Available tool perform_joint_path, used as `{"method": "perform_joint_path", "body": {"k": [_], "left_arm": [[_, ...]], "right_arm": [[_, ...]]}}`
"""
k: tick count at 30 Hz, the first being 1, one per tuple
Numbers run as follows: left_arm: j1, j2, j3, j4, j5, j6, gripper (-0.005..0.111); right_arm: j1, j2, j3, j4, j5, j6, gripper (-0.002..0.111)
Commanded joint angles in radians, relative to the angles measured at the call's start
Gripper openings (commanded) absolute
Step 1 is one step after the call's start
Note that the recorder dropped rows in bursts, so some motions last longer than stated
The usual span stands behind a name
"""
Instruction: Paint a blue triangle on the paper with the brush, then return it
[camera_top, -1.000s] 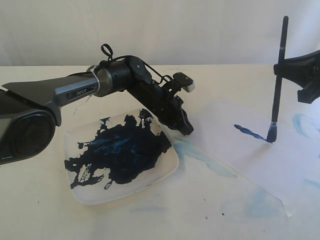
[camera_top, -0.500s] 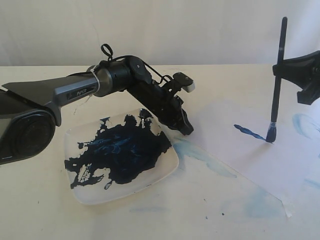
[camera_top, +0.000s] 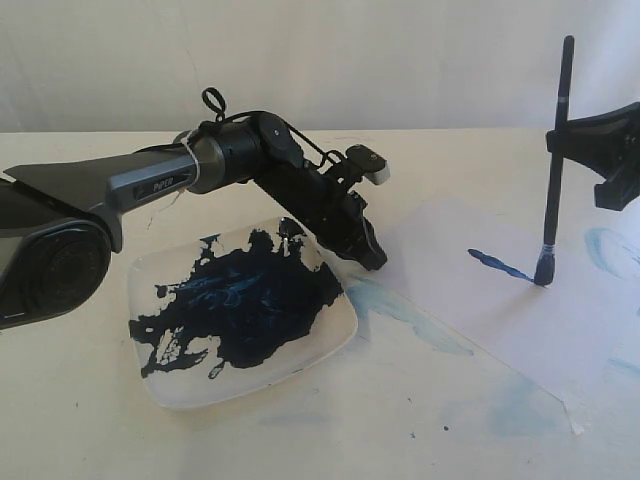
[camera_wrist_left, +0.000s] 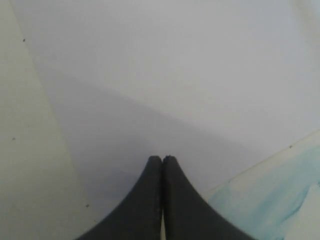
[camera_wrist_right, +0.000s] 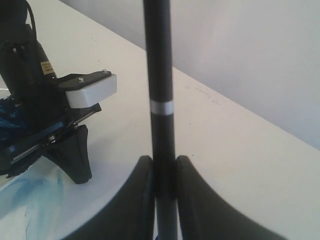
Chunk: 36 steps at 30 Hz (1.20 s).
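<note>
Left arm (camera_top: 150, 180): dark metal and plastic. Its base runs off the left edge of the exterior view.
Plate (camera_top: 150, 275): square with rounded corners, glossy white. Most of its floor lies under a ragged dark-blue pool, so little bare surface shows.
Left gripper (camera_top: 372, 258): clenched on nothing. The left wrist view shows its black fingers (camera_wrist_left: 150, 200) pressed flat together over the sheet. Its tips sit at the paper's near-left corner, just beside the plate's right rim. Whether they touch the sheet I cannot tell.
Pale smear (camera_top: 400, 305): watery light blue, on the table (camera_top: 80, 400) along the sheet's edge.
Paper (camera_top: 470, 310): thin, matte, faintly lavender, lying flat. Its right part is cut off by the frame.
Blue triangle (camera_top: 497, 264): only one short dark stroke shows, slanting down toward the bristles. No closed outline is visible.
Brush (camera_top: 551, 205): slim black stick, long axis near upright, top leaning slightly right. The bristle end points down and meets the paper at the stroke's right end. In the right wrist view the tip falls below the frame.
Right gripper (camera_top: 556, 138): grasping the brush at mid-shaft, below its silver band (camera_wrist_right: 162, 107). The arm behind it runs out of the frame on the right.
</note>
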Motion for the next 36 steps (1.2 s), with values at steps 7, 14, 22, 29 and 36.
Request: {"method": "perform_joint_path", "body": {"k": [7, 14, 22, 29, 36], "left_arm": [[0.001, -0.001, -0.003, -0.003, 0.032, -0.005, 0.0], [0.001, -0.001, -0.003, -0.003, 0.032, -0.005, 0.0], [0.001, -0.001, -0.003, -0.003, 0.03, -0.005, 0.0], [0.001, -0.001, -0.003, -0.003, 0.028, -0.005, 0.0], [0.001, -0.001, -0.003, -0.003, 0.03, -0.005, 0.0]], "right_arm": [[-0.001, 0.001, -0.003, -0.007, 0.008, -0.007, 0.0], [-0.001, 0.008, -0.003, -0.007, -0.004, -0.004, 0.0], [-0.001, 0.028, -0.003, -0.002, -0.04, -0.004, 0.0], [-0.001, 0.028, -0.003, 0.013, -0.071, -0.004, 0.0], [0.01, 0.028, -0.003, 0.018, -0.075, -0.004, 0.0]]}}
